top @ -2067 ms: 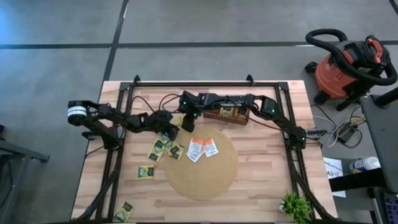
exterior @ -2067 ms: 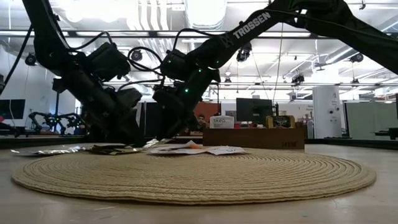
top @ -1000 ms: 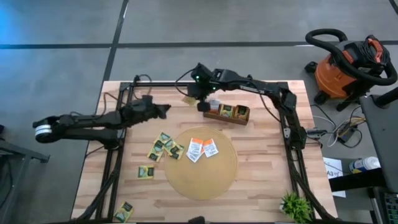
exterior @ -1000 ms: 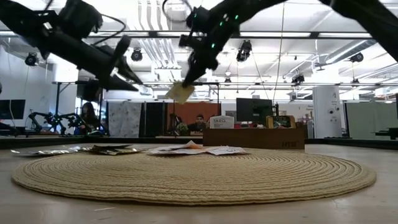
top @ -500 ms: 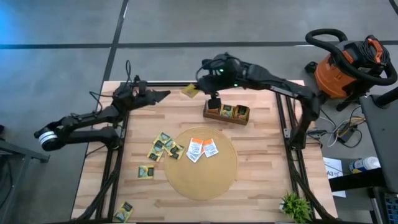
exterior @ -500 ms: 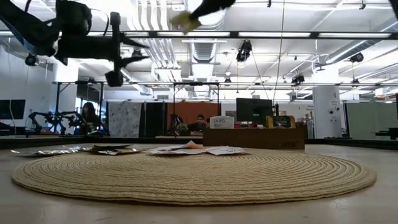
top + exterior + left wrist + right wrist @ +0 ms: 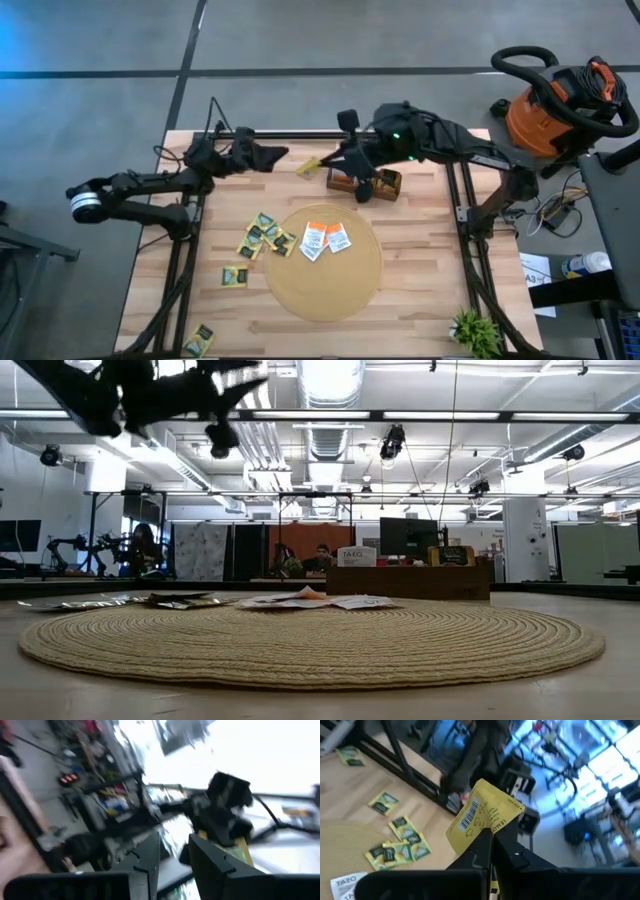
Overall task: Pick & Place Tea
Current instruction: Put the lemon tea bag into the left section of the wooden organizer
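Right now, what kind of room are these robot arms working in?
Probably a robotics lab or workshop. Past the wooden table the low camera shows a big open hall with ceiling pipes, a computer monitor and people sitting at desks. A red shop vacuum stands on the grey floor beside the table.

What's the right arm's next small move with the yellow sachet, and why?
Probably hold it out in the air towards the left gripper, to hand it over. The right gripper is shut on the yellow paper tea sachet, held in the air just left of the box. The left gripper waits open nearby, empty.
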`<state>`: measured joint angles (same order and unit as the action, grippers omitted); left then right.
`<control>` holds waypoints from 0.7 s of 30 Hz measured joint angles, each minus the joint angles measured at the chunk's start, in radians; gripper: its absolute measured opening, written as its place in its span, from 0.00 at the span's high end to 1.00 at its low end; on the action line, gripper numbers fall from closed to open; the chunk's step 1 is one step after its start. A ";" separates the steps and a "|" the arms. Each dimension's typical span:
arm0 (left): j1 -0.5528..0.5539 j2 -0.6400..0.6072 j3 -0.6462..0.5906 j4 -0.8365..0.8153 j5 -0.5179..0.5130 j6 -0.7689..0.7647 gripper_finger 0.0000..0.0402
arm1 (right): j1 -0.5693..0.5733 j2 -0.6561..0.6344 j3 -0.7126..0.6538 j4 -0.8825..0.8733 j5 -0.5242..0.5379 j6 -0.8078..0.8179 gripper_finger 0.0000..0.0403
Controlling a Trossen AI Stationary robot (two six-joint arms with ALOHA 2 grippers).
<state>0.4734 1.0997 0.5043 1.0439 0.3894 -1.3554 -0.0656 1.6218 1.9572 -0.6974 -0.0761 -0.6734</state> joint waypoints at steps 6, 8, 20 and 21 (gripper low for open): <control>-0.161 0.062 0.138 -0.002 0.032 0.113 0.75 | 0.082 -0.054 0.003 0.066 -0.002 -0.064 0.98; -0.190 0.082 0.175 -0.014 -0.015 0.131 0.75 | 0.108 -0.068 0.003 0.089 -0.002 -0.075 0.98; -0.222 0.202 0.318 -0.019 0.018 0.072 0.75 | 0.173 -0.090 0.004 0.247 0.079 -0.083 0.98; -0.222 0.213 0.334 -0.013 0.042 0.060 0.75 | 0.173 -0.089 0.004 0.246 0.077 -0.094 0.98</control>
<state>0.2512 1.3129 0.8380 1.0314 0.4315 -1.2957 0.1074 1.5324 1.9610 -0.4514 0.0011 -0.7671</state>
